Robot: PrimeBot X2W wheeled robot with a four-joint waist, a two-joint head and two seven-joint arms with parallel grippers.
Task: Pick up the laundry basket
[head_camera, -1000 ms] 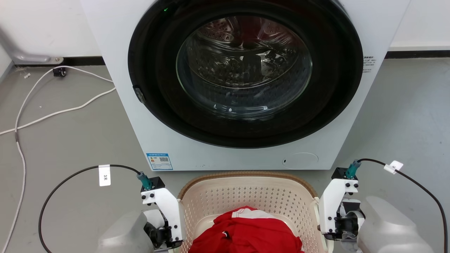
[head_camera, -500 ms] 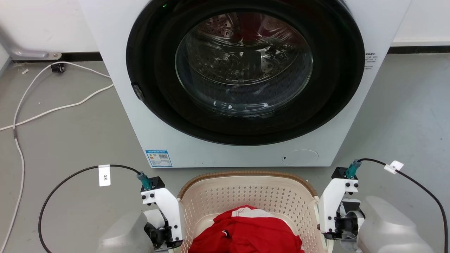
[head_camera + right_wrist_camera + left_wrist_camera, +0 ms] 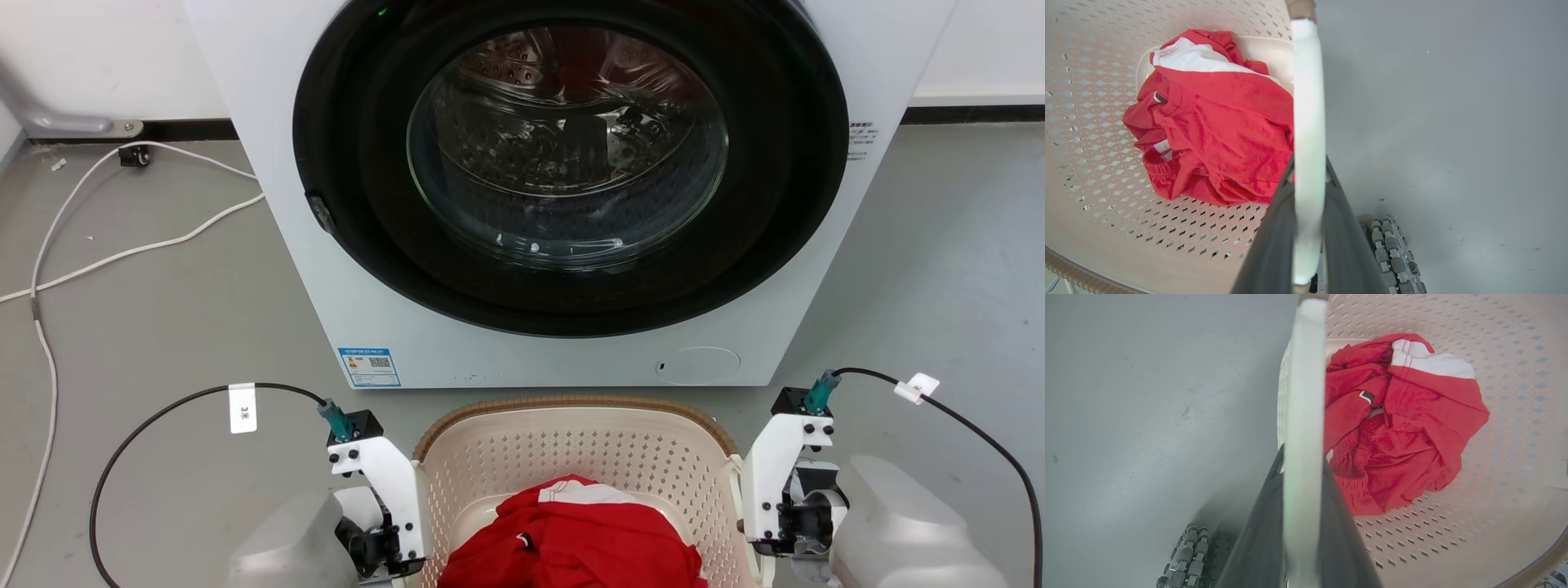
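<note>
Now very little is different from a second ago: the whole head view has slid a bit, so the camera has moved, and the washing machine [image 3: 531,359] sits a little higher in it, with a bit more grey floor [image 3: 163,327] showing between its bottom edge and the laundry basket [image 3: 571,457]. The two arms and the basket keep the same places next to each other. I think this means the hold is made and the hands are not rising now, but I cannot tell if the basket is off the floor yet. On the left, a white cord [image 3: 122,261] lies in loops on the smooth grey floor, near the white wall [image 3: 106,57]. Next comes the left end effector [image 3: 1304,465], with its two dark fingers pinching the white handle [image 3: 1302,396] on that side of the basket. The basket is in the middle, right in front of the robot and just before the washing machine, with red clothes [image 3: 571,547] bunched up inside it. The machine's round door [image 3: 563,155] is closed. On the right, the right end effector [image 3: 1308,163] pinches the other white handle [image 3: 1308,102] the same way. The floor looks flat and bare around the basket, so nothing seems to block it going up.
</note>
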